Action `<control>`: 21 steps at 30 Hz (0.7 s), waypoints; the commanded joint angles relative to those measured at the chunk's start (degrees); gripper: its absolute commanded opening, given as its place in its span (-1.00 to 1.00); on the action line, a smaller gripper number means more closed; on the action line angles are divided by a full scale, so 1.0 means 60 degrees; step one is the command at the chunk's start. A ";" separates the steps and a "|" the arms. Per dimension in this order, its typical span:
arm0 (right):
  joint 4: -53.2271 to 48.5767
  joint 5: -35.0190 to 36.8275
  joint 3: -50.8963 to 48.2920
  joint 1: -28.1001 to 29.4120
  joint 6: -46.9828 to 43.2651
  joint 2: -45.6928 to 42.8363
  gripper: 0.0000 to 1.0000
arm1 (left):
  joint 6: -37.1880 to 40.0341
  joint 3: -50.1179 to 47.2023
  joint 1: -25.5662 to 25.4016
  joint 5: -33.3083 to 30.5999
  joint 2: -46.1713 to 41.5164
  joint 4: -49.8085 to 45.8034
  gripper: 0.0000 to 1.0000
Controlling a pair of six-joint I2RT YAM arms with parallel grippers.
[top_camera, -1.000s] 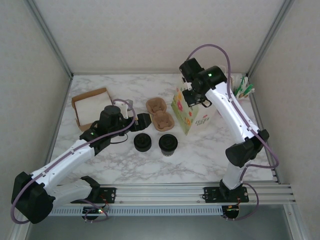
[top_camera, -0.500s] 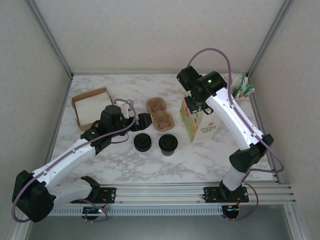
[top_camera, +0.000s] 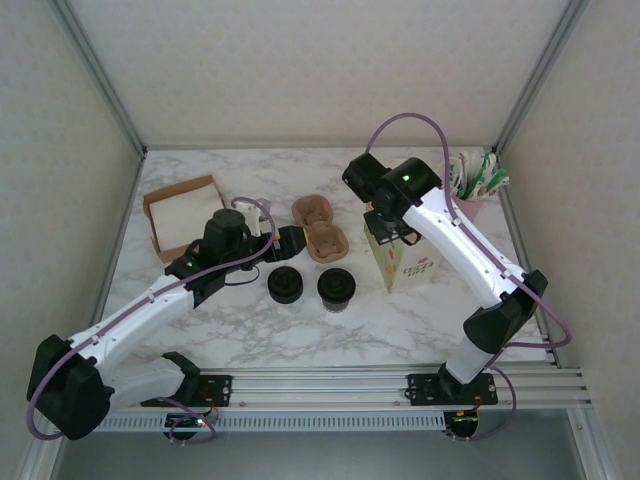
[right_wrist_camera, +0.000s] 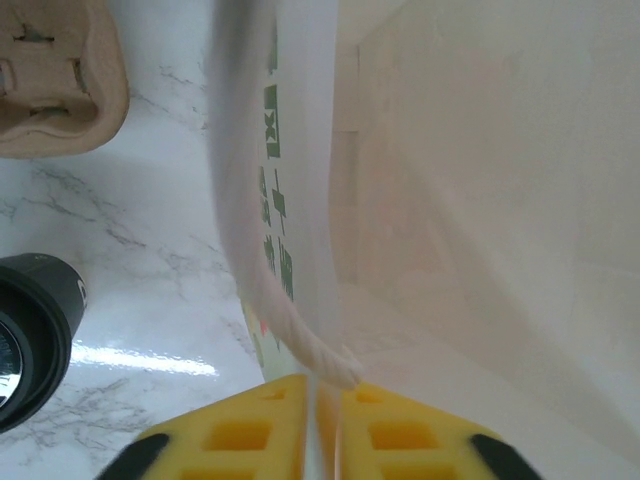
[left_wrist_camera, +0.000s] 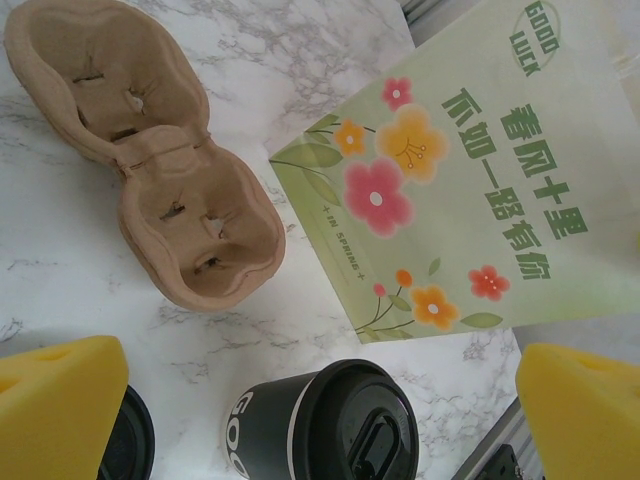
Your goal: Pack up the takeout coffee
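Two words, "GOOD LUCK", top the bag (left_wrist_camera: 470,170) above green Chinese lettering and "IN SPRING"; the coffee (left_wrist_camera: 335,432) shows "GOO" on its wall. Your left pincer (left_wrist_camera: 325,395) hangs spread wide, its arm stretched low over the surface (top_camera: 240,320), and the lidded coffee stands there just ahead of it, near the upright bag. Your right pincer (right_wrist_camera: 322,405) points down from a bent arm, pinching the bag's rim.

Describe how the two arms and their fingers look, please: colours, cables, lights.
Both the left arm and the right arm have white links and black joints. A thin purple cable loops along each, and a small green light glows near each wrist. The fingers are yellow blocks; the right ones show square recesses.
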 commanded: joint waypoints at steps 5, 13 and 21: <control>-0.0351 0.0206 0.0437 0.0050 0.0209 -0.0275 -0.37 | 0.0022 0.0209 0.0080 -0.0056 0.0120 0.0052 0.99; -0.0325 0.0130 0.1272 0.0062 0.0165 -0.1077 0.18 | 0.0215 0.0408 0.0111 -0.0764 -0.0355 -0.0191 0.99; 0.0516 -0.0965 0.2008 0.1023 -0.0188 -0.1394 0.28 | 0.0578 0.1003 0.0460 -0.1187 -0.0576 -0.0576 0.99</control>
